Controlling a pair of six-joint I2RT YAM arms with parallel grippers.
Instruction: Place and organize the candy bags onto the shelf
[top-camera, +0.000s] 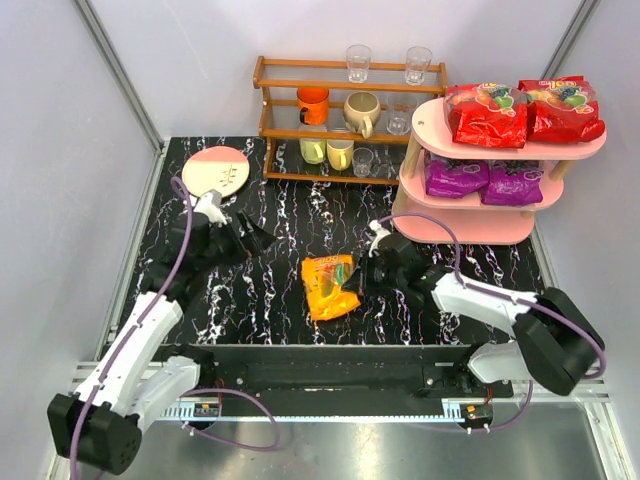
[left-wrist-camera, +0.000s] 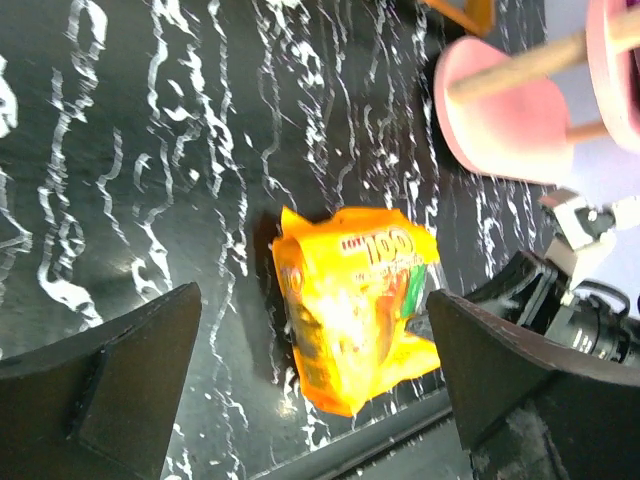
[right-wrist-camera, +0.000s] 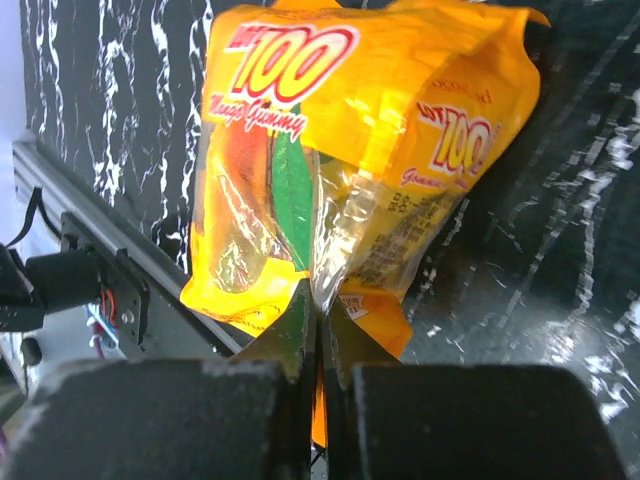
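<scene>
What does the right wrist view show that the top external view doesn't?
Right wrist only: the right gripper pinching the orange candy bag's edge, jaws shut, plus its Mango Gummy print. Top external only: the shelf holding two red bags on top, two purple bags mid-tier, and the open left gripper. Both: that bag lying on the table.
</scene>
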